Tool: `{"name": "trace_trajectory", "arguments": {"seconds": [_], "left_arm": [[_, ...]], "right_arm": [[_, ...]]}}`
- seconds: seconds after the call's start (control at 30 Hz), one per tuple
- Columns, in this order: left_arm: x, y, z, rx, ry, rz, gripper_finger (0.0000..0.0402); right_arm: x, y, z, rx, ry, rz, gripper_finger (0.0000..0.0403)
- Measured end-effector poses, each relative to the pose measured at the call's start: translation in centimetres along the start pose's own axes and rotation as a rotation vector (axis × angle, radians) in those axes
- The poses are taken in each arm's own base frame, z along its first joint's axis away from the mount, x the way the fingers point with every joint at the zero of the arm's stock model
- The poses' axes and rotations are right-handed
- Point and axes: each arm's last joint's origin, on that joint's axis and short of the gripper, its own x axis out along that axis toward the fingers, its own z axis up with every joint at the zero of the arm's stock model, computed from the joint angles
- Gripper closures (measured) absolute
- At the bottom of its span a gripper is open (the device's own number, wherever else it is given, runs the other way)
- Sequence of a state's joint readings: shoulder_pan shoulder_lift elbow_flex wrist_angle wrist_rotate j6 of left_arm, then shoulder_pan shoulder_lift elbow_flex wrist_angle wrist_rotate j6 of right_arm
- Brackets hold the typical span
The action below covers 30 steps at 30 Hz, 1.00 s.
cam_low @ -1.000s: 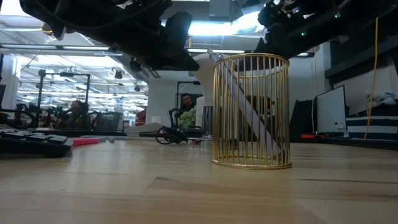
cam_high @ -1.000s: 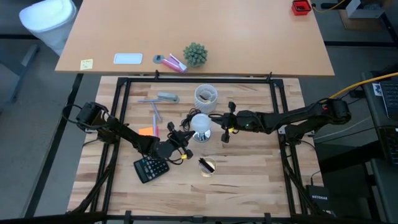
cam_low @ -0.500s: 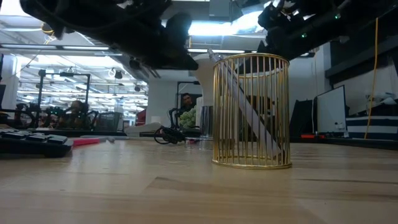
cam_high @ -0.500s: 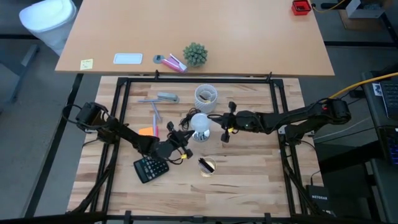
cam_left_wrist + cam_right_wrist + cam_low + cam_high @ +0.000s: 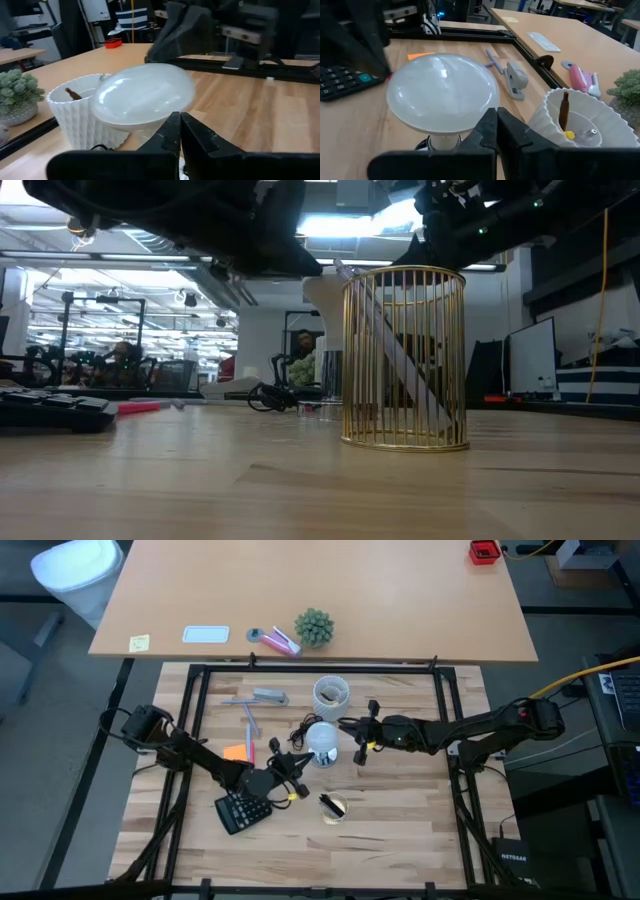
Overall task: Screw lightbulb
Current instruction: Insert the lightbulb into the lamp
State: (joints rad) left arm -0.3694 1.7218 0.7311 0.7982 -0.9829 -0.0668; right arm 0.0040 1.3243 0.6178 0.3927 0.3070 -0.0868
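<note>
Right tool (image 5: 348, 726) has backed off a bit toward the ribbed white cup (image 5: 331, 693), left tool (image 5: 299, 766) lifted a little. Both are clenched tight, holding nothing. The lightbulb (image 5: 322, 738), smooth, white and rounded, sits upright on the silver lamp base right between them, just ahead of each tool's dark fingertips. The gold wire basket (image 5: 404, 358) is nearer the camera.
</note>
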Motion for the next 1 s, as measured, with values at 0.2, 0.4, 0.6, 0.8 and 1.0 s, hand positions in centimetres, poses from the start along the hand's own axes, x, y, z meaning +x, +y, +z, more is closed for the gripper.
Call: {"name": "trace_trajectory", "arguments": {"seconds": [0.2,0.4,0.6,0.8,1.0], "left_arm": [[0.8,0.7,0.0,-0.008,0.003,0.032,0.0399],[0.9,0.8,0.0,-0.009,0.004,0.037,0.0399],[0.9,0.8,0.0,-0.008,0.003,0.067,0.0399],[0.9,1.2,0.0,-0.017,-0.006,0.192,0.0399],[0.8,1.3,0.0,-0.032,-0.013,0.252,0.0399]], "right_arm": [[0.0,0.2,-0.1,0.0,0.002,0.067,0.0398],[-0.1,0.5,0.0,0.001,-0.008,0.146,0.0398],[-0.1,0.7,-0.1,-0.001,0.003,0.217,0.0398],[-0.2,1.0,-0.2,-0.001,0.003,0.333,0.0398],[-0.2,1.0,-0.2,-0.002,0.004,0.32,0.0398]]}}
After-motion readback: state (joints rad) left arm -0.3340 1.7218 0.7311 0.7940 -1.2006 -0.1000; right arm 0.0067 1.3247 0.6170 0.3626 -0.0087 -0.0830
